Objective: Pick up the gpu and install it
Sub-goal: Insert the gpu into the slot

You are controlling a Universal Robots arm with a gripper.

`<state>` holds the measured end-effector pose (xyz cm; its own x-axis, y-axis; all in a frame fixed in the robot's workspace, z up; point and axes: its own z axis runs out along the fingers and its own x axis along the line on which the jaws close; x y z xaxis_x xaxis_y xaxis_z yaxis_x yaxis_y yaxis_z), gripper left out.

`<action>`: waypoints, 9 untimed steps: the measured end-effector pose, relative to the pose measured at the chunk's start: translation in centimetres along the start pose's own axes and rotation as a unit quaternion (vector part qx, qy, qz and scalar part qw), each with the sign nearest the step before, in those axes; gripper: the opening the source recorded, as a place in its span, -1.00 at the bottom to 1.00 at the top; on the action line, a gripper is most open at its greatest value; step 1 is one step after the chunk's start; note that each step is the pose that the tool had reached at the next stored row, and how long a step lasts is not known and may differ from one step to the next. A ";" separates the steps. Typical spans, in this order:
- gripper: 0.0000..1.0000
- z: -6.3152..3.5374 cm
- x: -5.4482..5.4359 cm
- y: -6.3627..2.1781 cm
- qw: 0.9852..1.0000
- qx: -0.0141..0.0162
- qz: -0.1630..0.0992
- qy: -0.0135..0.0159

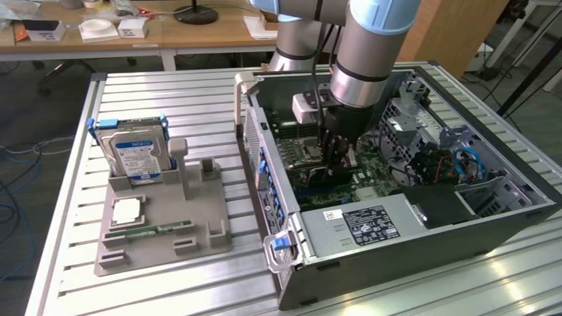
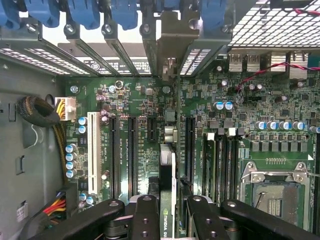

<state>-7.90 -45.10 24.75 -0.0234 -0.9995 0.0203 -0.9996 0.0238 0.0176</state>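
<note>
The gpu shows edge-on in the wrist view as a thin black card with a white-lettered label, standing upright over the green motherboard. It lines up with a long black expansion slot, and its silver end bracket reaches the case's rear slot openings. My gripper is shut on the card, with one black finger on each side. In the exterior view, my gripper reaches straight down into the open computer case. Whether the card's edge touches the slot is hidden.
A silver hard drive stands in a grey fixture on the exterior view's left, with a green memory stick lying on it. Inside the case are the power supply, the CPU socket, blue slot clips and cable bundles.
</note>
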 end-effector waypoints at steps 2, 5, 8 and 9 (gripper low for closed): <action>-0.47 0.03 0.0 0.00 1.000 0.000 0.000 0.000; -0.47 0.11 0.0 -0.01 1.000 0.000 0.000 0.000; -0.47 0.20 0.0 0.02 1.000 0.001 0.000 0.000; -0.47 0.23 0.0 0.05 1.000 0.001 0.000 0.000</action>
<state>-7.95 -45.10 24.53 -0.0233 -0.9995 0.0204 -0.9996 0.0237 0.0159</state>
